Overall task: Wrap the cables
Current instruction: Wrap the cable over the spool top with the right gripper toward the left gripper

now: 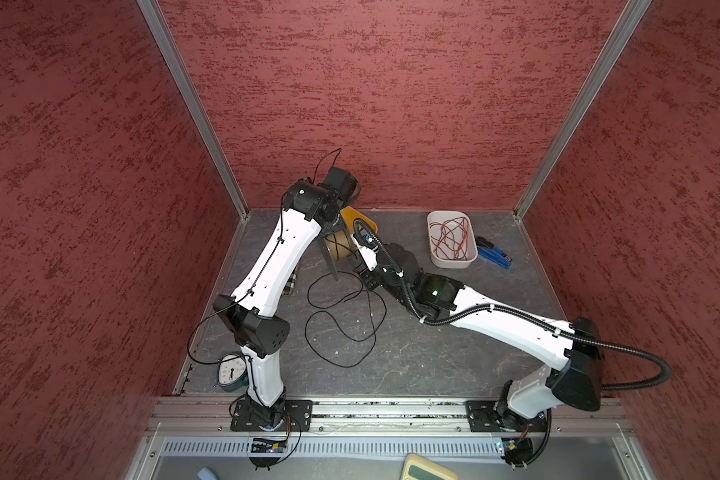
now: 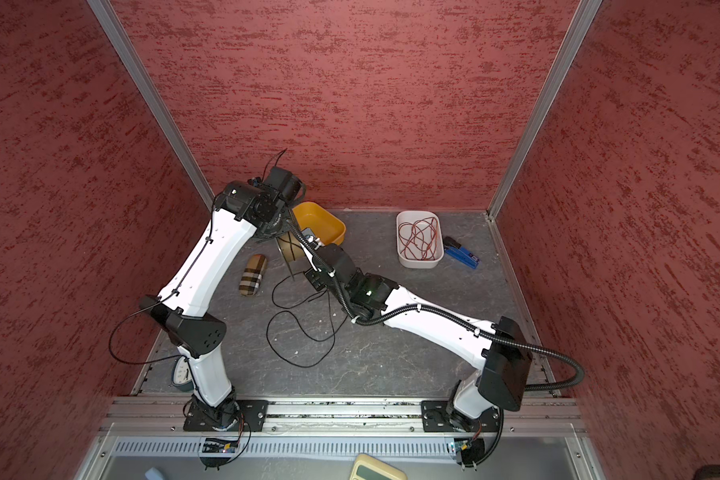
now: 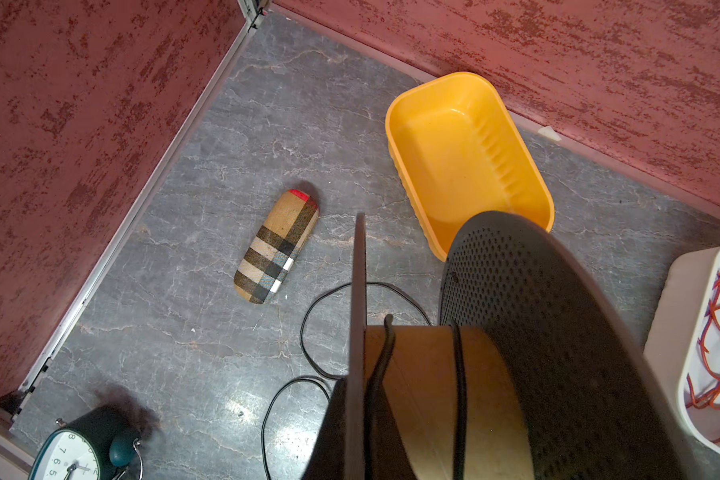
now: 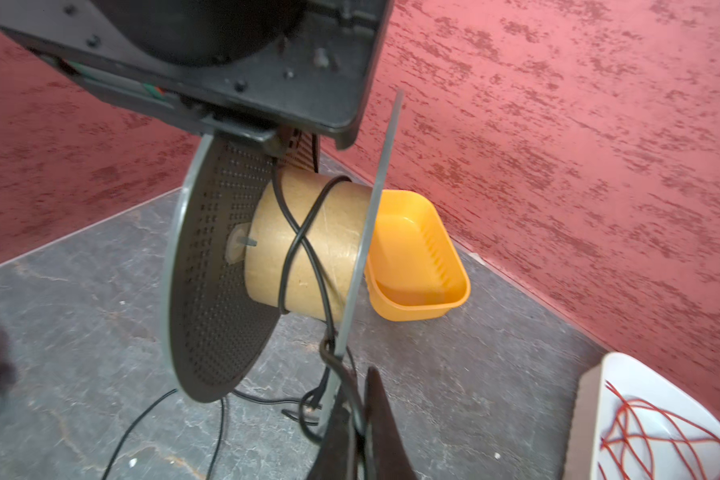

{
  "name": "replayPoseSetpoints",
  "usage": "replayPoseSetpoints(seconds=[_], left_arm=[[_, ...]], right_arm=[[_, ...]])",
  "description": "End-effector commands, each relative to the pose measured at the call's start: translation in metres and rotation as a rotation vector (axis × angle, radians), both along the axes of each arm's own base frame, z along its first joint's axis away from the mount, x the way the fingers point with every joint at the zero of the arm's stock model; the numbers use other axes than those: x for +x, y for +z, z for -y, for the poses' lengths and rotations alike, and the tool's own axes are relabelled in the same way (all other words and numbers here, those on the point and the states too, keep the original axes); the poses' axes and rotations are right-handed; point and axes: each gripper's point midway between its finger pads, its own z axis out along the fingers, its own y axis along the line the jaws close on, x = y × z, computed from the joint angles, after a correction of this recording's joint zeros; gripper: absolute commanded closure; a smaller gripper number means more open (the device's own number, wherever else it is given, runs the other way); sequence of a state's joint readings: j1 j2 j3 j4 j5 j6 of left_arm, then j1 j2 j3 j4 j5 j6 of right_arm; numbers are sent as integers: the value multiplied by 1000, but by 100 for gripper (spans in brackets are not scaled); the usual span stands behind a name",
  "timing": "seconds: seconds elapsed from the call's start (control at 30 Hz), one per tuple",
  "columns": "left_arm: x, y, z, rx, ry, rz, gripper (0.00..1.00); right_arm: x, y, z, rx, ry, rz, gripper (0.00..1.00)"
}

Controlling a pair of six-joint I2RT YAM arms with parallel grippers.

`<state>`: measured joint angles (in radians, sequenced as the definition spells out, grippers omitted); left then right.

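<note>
A spool [image 1: 336, 249] with a cardboard core [image 4: 308, 241] and two grey perforated flanges hangs on edge above the floor, near the back. My left gripper [image 3: 356, 415] is shut on the rim of one thin flange from above. The cables, one thin black wire [image 1: 341, 328], cross in two turns over the core [image 4: 304, 239], and the rest lies in loose loops on the floor [image 2: 300, 328]. My right gripper [image 4: 356, 399] is shut on the wire just below the other flange's edge, in front of the spool [image 1: 367, 282].
A yellow tub [image 2: 321, 226] sits behind the spool at the back wall. A white tray [image 1: 454, 263] of red wires and a blue tool [image 1: 493, 253] lie at the back right. A plaid case [image 2: 253, 275] and a clock [image 1: 231, 372] lie left.
</note>
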<state>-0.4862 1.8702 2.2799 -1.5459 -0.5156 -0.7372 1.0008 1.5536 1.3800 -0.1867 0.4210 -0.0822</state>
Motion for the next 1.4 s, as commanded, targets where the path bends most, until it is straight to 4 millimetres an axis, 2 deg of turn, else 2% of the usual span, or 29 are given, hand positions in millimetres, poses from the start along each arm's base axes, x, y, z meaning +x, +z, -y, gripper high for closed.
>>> replayPoseSetpoints(seconds=[0.0, 0.37, 0.53, 0.9, 1.0, 1.37], left_arm=[[4, 8, -6, 101, -66, 6, 100], [5, 9, 13, 117, -222, -12, 100], [3, 8, 18, 135, -247, -19, 100], [-1, 15, 27, 156, -324, 30, 100], [-2, 17, 28, 172, -345, 35, 100], [-15, 32, 53, 180, -559, 76, 100]], right_arm=[[18, 57, 20, 117, -142, 123, 99], [23, 85, 22, 192, -93, 182, 93], [29, 90, 21, 219, -65, 172, 91], [50, 90, 27, 269, -41, 99, 89], [56, 85, 27, 276, -21, 62, 89], [86, 67, 36, 310, 30, -112, 89]])
